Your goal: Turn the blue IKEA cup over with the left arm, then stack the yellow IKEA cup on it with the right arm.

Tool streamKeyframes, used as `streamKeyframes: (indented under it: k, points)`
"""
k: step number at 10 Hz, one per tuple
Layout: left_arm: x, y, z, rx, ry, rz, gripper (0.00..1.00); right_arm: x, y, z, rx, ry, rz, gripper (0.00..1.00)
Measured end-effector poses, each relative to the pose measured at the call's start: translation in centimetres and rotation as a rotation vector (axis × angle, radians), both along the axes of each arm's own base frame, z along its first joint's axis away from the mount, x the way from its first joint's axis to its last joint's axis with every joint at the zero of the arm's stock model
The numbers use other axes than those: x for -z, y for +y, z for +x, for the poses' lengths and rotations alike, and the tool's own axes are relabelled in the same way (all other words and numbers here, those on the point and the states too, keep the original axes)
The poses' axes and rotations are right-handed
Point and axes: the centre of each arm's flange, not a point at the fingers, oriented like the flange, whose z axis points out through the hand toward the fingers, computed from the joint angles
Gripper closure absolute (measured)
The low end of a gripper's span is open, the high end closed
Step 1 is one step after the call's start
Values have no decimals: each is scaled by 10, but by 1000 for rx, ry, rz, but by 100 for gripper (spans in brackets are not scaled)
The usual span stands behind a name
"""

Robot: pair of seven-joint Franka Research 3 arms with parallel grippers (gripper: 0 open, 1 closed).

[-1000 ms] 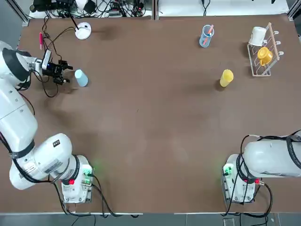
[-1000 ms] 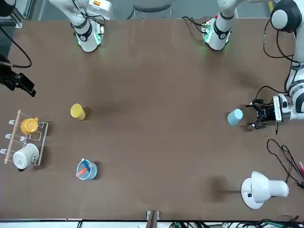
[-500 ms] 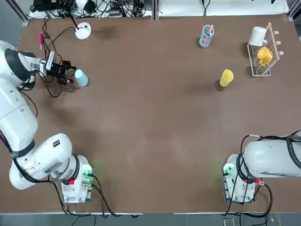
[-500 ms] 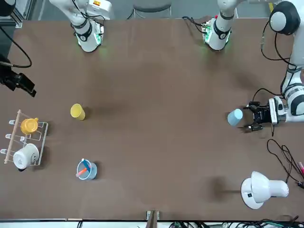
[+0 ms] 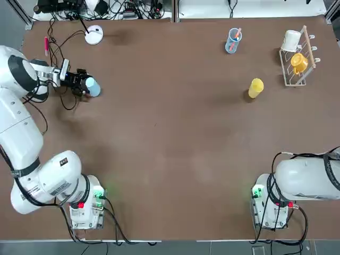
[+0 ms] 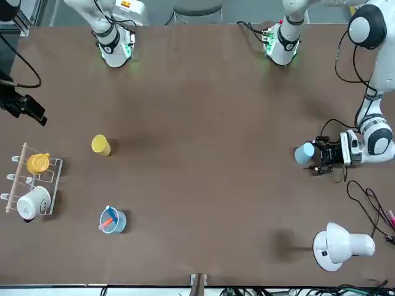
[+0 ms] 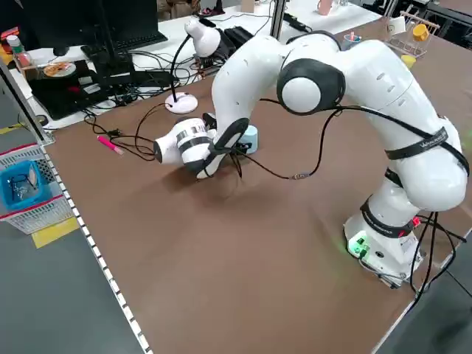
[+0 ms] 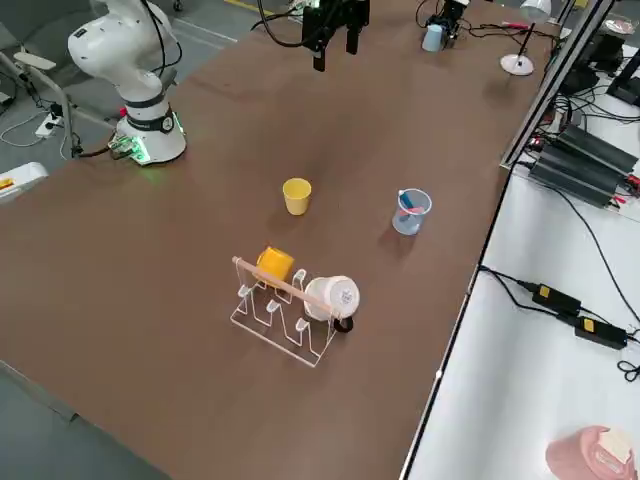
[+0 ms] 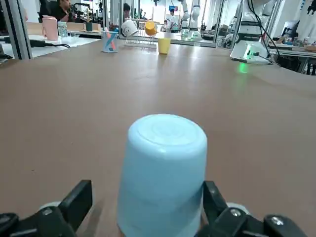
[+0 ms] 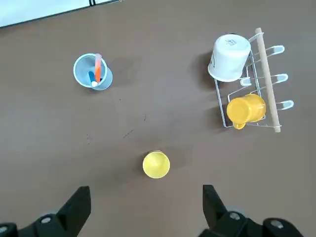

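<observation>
Blue IKEA cup (image 9: 162, 177) sits upside down between the left gripper's (image 9: 148, 197) spread, ungrasping fingers. Right gripper (image 10: 147, 210), parted and empty, hangs high, well away from the yellow IKEA cup (image 10: 156, 164).

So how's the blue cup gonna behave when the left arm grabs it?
The blue cup looks like thin plastic, so probably light, maybe giving slightly if squeezed. It narrows toward its upturned base, so the open left claw might slip upward on the smooth sides. Standing on its wide rim, it seems fairly steady, though a high nudge could tip it.
</observation>
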Motion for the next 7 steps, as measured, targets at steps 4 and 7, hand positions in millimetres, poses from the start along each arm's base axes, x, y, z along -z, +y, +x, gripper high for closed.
streamKeyframes:
  k: [4,7]
  points:
    - [4,-9,-1,14,-23,-16,2,0,0,0,0,0,0,0]
    - [3,-28,5,31,-33,-42,2,0,0,0,0,0,0,0]
